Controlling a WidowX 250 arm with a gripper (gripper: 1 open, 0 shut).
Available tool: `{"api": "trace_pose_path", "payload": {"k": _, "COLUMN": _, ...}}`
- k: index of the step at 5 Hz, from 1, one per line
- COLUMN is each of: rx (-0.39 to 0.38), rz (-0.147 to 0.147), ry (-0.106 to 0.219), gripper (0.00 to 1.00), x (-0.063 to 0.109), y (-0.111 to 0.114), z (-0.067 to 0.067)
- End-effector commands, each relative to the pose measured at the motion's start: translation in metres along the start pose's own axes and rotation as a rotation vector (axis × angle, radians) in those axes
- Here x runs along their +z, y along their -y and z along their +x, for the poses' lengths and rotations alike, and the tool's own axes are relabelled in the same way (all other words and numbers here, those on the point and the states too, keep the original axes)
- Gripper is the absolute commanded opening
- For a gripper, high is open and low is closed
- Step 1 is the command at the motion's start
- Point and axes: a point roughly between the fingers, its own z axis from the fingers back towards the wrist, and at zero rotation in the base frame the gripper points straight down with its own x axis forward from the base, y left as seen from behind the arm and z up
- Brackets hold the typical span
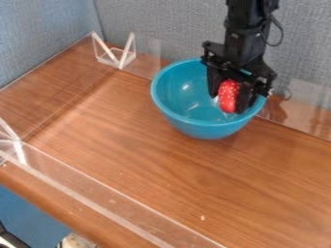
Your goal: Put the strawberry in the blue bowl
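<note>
The teal-blue bowl (185,99) stands on the wooden table at the back right. Over its right half hangs my black gripper (233,97), pointing straight down from the arm above. The red strawberry (229,93) sits between its fingers, just inside the bowl's rim height and clear of the bowl's floor. My gripper is shut on the strawberry. The strawberry's green cap is hidden by the gripper body.
A clear plastic triangular stand (116,50) sits at the back left of the wooden table (116,136). Low clear acrylic walls (77,179) edge the table at the front, left and back. A grey-blue panel rises behind.
</note>
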Motion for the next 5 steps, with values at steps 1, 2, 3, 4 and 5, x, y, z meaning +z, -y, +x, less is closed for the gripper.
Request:
{"api": "trace_pose_path", "payload": {"k": 1, "rx": -0.008, "rz": 0.007, "ry": 0.034, "gripper": 0.0, "x": 0.008, "y": 0.0, "z": 0.007}}
{"api": "trace_pose_path", "payload": {"k": 2, "rx": -0.005, "rz": 0.007, "ry": 0.017, "gripper": 0.0, "x": 0.0, "y": -0.003, "z": 0.008}}
{"api": "trace_pose_path", "payload": {"k": 3, "rx": -0.003, "rz": 0.004, "ry": 0.002, "gripper": 0.0, "x": -0.005, "y": -0.003, "z": 0.008}}
{"api": "trace_pose_path", "payload": {"k": 4, "rx": -0.004, "rz": 0.002, "ry": -0.01, "gripper": 1.0, "x": -0.005, "y": -0.003, "z": 0.008}}
{"api": "trace_pose_path", "payload": {"k": 5, "rx": -0.003, "rz": 0.01, "ry": -0.016, "gripper": 1.0, "x": 0.003, "y": -0.004, "z": 0.006}}
